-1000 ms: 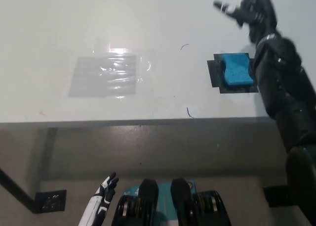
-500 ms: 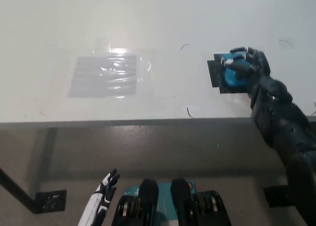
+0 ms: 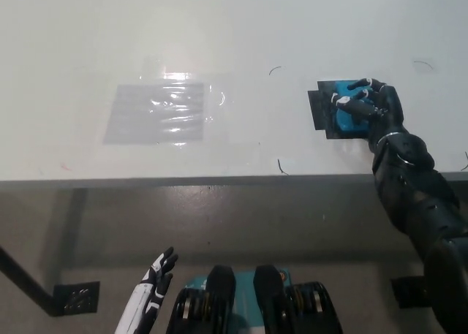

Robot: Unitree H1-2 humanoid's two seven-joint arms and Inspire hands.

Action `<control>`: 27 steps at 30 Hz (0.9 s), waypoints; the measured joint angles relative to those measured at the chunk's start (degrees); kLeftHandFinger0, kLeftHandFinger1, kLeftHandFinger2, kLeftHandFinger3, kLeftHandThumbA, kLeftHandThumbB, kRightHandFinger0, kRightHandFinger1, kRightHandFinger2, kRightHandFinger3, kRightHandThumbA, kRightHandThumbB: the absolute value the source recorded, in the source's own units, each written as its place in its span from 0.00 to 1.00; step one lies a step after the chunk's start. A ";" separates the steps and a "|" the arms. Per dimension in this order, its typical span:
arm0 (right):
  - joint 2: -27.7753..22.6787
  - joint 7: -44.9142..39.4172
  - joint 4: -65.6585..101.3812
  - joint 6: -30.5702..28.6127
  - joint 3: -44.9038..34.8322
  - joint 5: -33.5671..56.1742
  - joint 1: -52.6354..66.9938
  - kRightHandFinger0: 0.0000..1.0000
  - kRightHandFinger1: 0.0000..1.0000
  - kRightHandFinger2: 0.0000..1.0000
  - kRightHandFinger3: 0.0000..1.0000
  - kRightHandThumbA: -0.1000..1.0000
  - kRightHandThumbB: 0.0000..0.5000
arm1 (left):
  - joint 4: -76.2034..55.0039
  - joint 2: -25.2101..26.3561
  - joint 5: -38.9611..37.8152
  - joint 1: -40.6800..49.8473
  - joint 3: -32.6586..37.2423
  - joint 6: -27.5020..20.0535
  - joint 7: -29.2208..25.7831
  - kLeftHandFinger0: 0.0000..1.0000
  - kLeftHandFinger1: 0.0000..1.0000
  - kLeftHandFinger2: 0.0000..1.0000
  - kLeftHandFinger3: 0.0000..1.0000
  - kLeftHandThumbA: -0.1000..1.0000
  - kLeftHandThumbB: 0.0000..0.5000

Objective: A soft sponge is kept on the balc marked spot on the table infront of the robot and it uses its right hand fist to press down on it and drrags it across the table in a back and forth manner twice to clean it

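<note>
Head view: blue sponge (image 3: 345, 118) right of centre, mostly hidden under black right hand (image 3: 368, 107), fingers curled down over it, pressing down. Soft, rounded block on dark square mark (image 3: 319, 113), one edge covered. Glossy clear film patch (image 3: 156, 112) at upper left on white table (image 3: 234, 34). White left hand (image 3: 152, 286) at bottom left, cut off, fingers released.
</note>
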State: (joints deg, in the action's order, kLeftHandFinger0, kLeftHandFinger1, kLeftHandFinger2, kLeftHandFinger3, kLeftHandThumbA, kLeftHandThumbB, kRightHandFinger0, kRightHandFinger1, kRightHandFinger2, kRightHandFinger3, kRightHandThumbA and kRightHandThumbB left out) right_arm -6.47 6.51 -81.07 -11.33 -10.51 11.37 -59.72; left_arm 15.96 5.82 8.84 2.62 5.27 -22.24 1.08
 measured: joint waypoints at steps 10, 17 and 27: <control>0.31 -0.86 0.15 -0.24 1.13 -0.91 -0.31 0.00 0.00 0.24 0.30 1.00 0.14 | 0.00 0.06 0.15 -0.84 -0.01 0.00 -0.01 1.00 1.00 1.00 1.00 1.00 0.19; 2.89 -1.13 0.13 -0.26 2.01 -1.25 -1.03 0.00 0.00 0.09 0.11 1.00 0.15 | 0.00 0.04 0.17 -0.98 -0.05 0.00 0.00 1.00 1.00 1.00 1.00 1.00 0.18; 13.64 -3.97 0.38 -1.54 6.92 -3.30 -2.20 0.00 0.00 0.03 0.00 1.00 0.11 | -0.03 0.12 0.29 -1.27 -0.04 0.00 0.00 1.00 1.00 1.00 1.00 1.00 0.16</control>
State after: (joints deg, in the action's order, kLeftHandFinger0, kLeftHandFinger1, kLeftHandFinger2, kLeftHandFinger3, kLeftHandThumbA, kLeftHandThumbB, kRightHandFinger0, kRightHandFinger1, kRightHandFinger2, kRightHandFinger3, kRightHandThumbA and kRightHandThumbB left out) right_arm 7.17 2.54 -80.69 -12.87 -3.59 8.07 -61.92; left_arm 15.94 5.93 9.13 1.35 5.23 -22.24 1.08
